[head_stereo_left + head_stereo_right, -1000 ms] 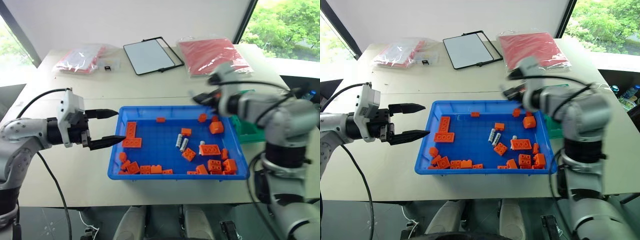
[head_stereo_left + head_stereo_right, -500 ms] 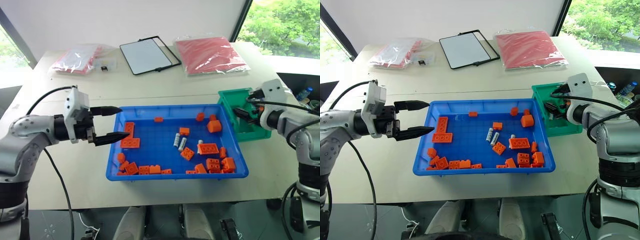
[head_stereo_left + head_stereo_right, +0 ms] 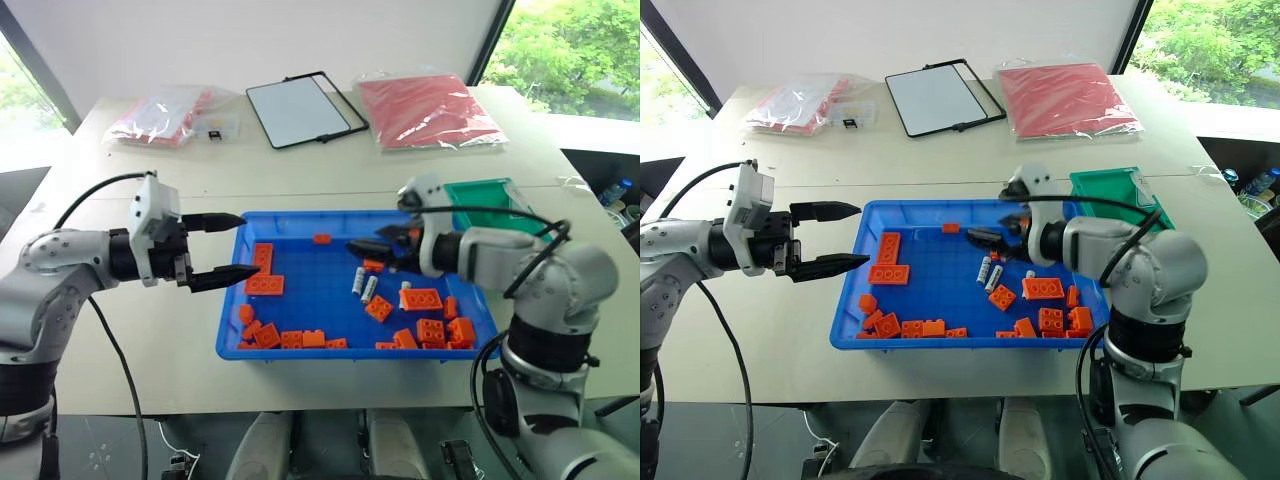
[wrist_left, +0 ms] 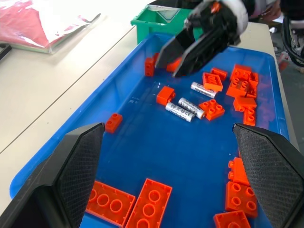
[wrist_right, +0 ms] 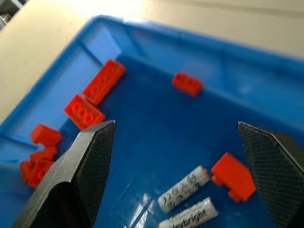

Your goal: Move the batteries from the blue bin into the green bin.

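The blue bin (image 3: 300,214) lies mid-table, strewn with orange bricks. Three silver batteries lie in its middle: two side by side (image 3: 362,285) and one (image 3: 403,289) against a brick. The same pair (image 5: 183,187) is seen between and below the wide-apart fingers in the right wrist view. My right gripper (image 3: 368,252) hovers open over the bin's middle, just behind the pair, holding nothing. The green bin (image 3: 490,190) stands at the blue bin's back right corner. My left gripper (image 3: 250,243) is open and empty, with its fingertips at the blue bin's left rim.
Orange bricks (image 3: 264,285) are scattered across the blue bin, thickest along its front and right sides. At the table's back lie a framed white board (image 3: 305,108), a red bag (image 3: 430,105) and a clear bag with red contents (image 3: 160,118).
My right gripper went to the green bin, then swung back left and down over the blue bin's middle, now open. The left arm has moved slightly to the right.
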Available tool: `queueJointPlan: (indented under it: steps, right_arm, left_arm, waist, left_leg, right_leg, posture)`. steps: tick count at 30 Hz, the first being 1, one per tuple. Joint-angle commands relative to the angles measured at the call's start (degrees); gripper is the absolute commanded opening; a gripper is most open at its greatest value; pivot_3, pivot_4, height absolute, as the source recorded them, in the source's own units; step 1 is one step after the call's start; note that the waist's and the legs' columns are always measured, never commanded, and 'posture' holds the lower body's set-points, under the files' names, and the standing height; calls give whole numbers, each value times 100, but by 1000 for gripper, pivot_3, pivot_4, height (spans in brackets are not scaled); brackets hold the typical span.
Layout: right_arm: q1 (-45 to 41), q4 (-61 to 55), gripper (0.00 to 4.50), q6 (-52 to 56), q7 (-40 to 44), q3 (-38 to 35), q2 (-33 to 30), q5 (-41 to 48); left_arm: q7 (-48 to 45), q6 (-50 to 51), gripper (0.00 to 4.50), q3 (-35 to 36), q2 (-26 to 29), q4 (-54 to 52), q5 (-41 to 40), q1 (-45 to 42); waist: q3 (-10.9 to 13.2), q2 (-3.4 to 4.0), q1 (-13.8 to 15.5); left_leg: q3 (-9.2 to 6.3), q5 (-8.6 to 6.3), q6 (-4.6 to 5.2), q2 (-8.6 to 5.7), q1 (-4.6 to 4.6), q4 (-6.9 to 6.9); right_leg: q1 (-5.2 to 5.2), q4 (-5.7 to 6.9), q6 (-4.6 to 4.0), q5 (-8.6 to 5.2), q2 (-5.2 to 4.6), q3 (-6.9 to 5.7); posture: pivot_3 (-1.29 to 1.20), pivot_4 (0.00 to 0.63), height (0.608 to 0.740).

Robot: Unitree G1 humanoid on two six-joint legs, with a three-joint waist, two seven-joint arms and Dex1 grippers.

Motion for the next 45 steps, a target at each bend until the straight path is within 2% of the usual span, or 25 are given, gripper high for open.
queueJointPlan:
  steps: [1, 14, 18, 24, 31, 40, 43, 45]
  right_arm:
    - [37, 123, 4168, 40, -135, 5, 125, 44]
    - [283, 64, 4168, -214, -132, 521, -41, -78]
    - [137, -269, 4168, -4, -86, 306, -185, 62]
    - [420, -487, 4168, 40, -161, 220, -171, 400]
    - [312, -11, 4168, -38, -333, 444, 205, 173]
    - [340, 611, 4168, -609, -281, 1080, 219, -86]
    - [365, 696, 3383, -809, -255, 1300, 196, -173]
    - [364, 678, 2425, -901, -222, 1414, 132, -204]
  left_arm:
    - [-63, 34, 4500, 118, 120, -125, -80, -136]
    - [-11, 101, 4500, 214, 131, -255, -135, -78]
    - [8, 98, 4500, 261, 137, -272, -145, -26]
    - [67, 73, 4500, 242, 88, -291, -133, 6]
    - [33, 50, 4500, 177, 111, -187, -108, -168]
    - [62, 94, 4500, 205, 116, -234, -113, -188]
    - [97, 107, 4500, 219, 109, -256, -126, -179]
    - [119, 120, 4500, 227, 110, -263, -143, -186]
  waist:
    - [0, 0, -18]
    - [-4, -3, -39]
    - [-3, -3, -30]
    - [-3, -3, -27]
    - [-3, -3, -36]
    - [-4, -4, -46]
    - [-5, -5, -48]
    - [-5, -5, -46]
  left_leg:
    - [0, 0, 0, 2, 0, 0]
    - [2, 0, 0, 11, 5, -2]
    - [2, 1, 0, 11, 5, -2]
    - [1, 0, 0, 12, 4, -3]
    - [3, 1, 0, 12, 5, -2]
    - [5, 1, 0, 11, 8, -1]
    - [5, 1, 0, 11, 12, 0]
    - [5, 1, 0, 11, 12, 1]
  right_leg:
    - [-3, 4, 1, 0, 1, 0]
    - [-8, 14, 0, 0, 12, -1]
    - [-9, 15, 0, 0, 11, -1]
    - [-10, 15, 0, 0, 12, 0]
    - [-10, 18, 0, 0, 12, 0]
    - [-10, 22, 0, 0, 12, 1]
    - [-7, 24, 0, 0, 13, 2]
    - [-7, 25, 0, 0, 13, 2]
  posture:
    - [0, 150, 735]
    - [0, 150, 735]
    - [0, 150, 735]
    - [0, 150, 735]
    - [0, 150, 735]
    - [0, 150, 735]
    - [0, 150, 735]
    - [0, 150, 735]
